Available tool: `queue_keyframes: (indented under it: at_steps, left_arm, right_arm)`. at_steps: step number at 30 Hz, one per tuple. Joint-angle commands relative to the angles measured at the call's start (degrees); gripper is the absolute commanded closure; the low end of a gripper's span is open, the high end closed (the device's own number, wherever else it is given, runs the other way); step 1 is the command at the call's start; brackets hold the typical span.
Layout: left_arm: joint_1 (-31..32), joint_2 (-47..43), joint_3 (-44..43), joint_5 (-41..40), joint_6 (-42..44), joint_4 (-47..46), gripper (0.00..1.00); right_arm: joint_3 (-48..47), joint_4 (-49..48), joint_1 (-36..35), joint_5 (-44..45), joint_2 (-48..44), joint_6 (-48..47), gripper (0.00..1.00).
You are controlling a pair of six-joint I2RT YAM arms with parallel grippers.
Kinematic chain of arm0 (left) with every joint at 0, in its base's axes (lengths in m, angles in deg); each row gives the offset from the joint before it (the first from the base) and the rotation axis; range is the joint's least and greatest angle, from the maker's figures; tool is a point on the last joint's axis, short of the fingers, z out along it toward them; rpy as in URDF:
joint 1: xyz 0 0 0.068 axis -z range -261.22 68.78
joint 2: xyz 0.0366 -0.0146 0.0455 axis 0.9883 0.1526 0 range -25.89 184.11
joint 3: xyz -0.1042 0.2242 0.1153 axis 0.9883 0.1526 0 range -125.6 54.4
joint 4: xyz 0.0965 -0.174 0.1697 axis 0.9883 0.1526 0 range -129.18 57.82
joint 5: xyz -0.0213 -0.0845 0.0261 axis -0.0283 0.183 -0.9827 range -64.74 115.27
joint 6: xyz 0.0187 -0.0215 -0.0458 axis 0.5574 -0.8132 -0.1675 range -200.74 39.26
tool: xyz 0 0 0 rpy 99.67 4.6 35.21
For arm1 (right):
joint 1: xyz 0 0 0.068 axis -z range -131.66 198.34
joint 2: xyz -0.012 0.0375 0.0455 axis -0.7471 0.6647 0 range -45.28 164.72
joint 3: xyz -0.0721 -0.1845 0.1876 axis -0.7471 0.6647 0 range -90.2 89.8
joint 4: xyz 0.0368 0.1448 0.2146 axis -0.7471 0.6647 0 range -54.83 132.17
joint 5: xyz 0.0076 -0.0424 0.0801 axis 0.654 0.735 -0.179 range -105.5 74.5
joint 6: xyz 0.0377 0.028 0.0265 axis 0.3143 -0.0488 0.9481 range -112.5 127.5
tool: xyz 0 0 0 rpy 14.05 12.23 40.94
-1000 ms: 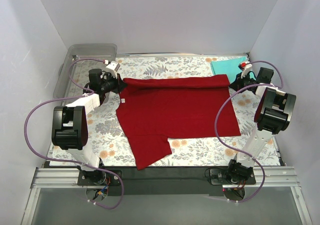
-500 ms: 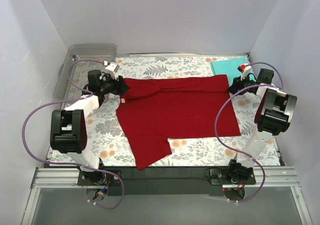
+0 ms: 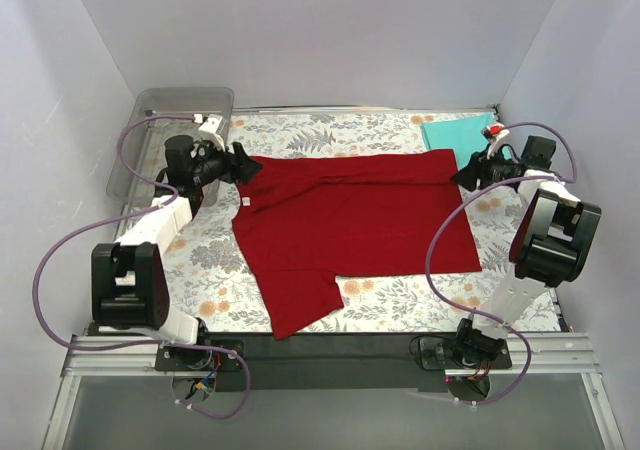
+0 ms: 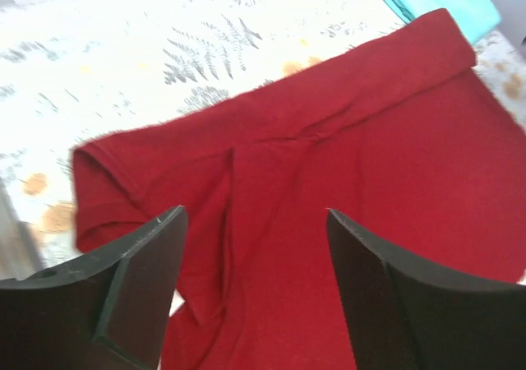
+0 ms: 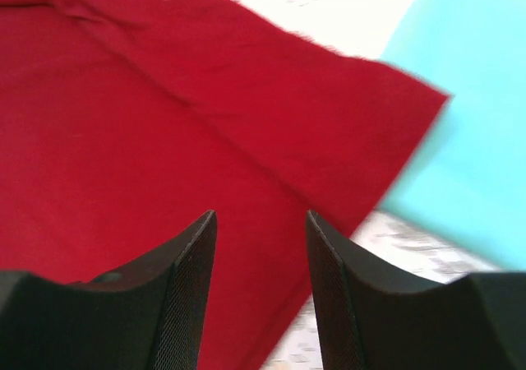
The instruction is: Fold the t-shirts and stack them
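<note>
Where both grippers hang over its far corners, the dark red t-shirt (image 3: 350,220) lies spread flat on the floral table cover (image 3: 300,130).

Item 1, dark red t-shirt: plain cloth. Its far edge is folded over into a narrow band that runs from just beneath the left gripper (image 3: 243,163) to just beneath the right gripper (image 3: 462,177). One short sleeve juts out toward the arm bases, on the left gripper's side. A small white label (image 3: 245,202) shows just nearer than the left gripper. Creases run from the collar area directly ahead of the left fingers (image 4: 140,296).

Item 2, teal t-shirt (image 3: 458,130): a flat folded rectangle just beyond the right gripper. It meets the red shirt's far corner; whether the two overlap cannot be told.

Item 3, left gripper: jaws apart, nothing between them, red cloth visible through the gap.

Item 4, right gripper: jaws apart, narrower than the left, nothing gripped, red cloth below.

Item 5, clear plastic tray (image 3: 150,120): beyond and outward of the left gripper, apart from both shirts.

Item 6, purple cables (image 3: 50,260): they loop beside each arm, the right one passing over the red cloth.
</note>
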Motion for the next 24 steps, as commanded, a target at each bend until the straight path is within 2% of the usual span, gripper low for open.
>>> queue_keyframes:
  at_steps: [1,5,11,15,24]
  left_arm:
    - [0.5,4.4,-2.9,4.3,-7.8,1.2,0.36]
    - [6.1,11.9,-8.1,0.1,-7.5,2.9,0.35]
    - [10.8,23.9,-17.4,-9.2,-7.9,8.6,0.35]
    - [12.5,30.5,-26.6,-13.1,-6.8,14.2,0.37]
    - [13.9,38.0,-33.6,-17.4,-4.8,20.3,0.38]
  right_arm:
    - [3.3,6.2,-1.2,-5.8,-3.2,1.3,0.54]
    - [7.3,8.9,-2.8,-5.4,-6.8,1.4,0.55]
    - [9.2,13.5,-3.1,-5.9,-9.4,1.7,0.55]
    - [10.4,14.7,-3.1,-6.0,-10.6,1.6,0.55]
    - [11.2,14.9,-3.2,-6.7,-10.6,1.9,0.55]
